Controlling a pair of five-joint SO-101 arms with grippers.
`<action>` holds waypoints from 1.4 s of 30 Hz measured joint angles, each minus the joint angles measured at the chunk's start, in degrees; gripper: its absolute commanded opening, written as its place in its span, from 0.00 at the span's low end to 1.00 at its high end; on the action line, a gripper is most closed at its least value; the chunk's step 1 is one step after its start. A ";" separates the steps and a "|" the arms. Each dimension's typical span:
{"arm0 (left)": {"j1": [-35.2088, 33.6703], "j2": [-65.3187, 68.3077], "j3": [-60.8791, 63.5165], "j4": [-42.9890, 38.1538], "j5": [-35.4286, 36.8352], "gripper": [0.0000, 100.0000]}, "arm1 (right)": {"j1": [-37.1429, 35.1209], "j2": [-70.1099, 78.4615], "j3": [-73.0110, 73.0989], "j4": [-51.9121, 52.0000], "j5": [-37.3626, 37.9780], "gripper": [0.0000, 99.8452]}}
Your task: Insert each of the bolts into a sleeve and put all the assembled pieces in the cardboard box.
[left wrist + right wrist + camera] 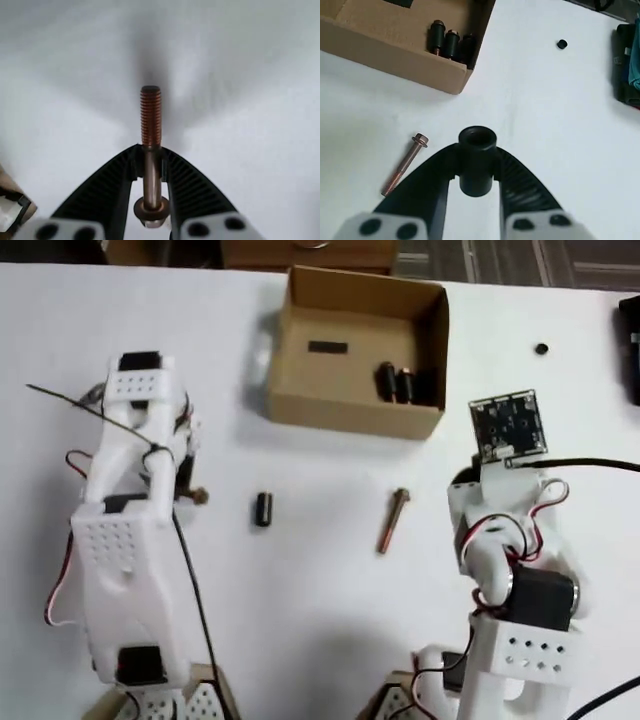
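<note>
Stiff, likely slippery bolt is pinched at the shank by left gripper, hard sleeve across its barrel by right gripper.

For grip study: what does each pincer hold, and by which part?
Left pincer: coppery metal bolt, by the shank. Right pincer: black cylindrical sleeve, by its sides.

The right gripper clamps an upright black sleeve above the white table; a copper bolt lies loose near the cardboard box, three assembled pieces in its corner.
</note>
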 measured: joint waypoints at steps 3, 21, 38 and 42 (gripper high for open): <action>0.18 0.00 2.46 0.00 0.00 0.02 | -1.76 0.00 0.00 -0.97 0.00 0.02; 3.52 5.01 3.87 -4.84 -3.08 0.12 | -2.11 0.00 0.35 -2.90 0.00 0.02; 9.14 -4.92 0.70 0.62 -4.40 0.44 | -2.20 0.00 1.58 -2.90 0.00 0.02; 10.55 -13.54 0.35 0.62 -11.16 0.45 | -2.11 0.00 1.58 -2.90 0.00 0.02</action>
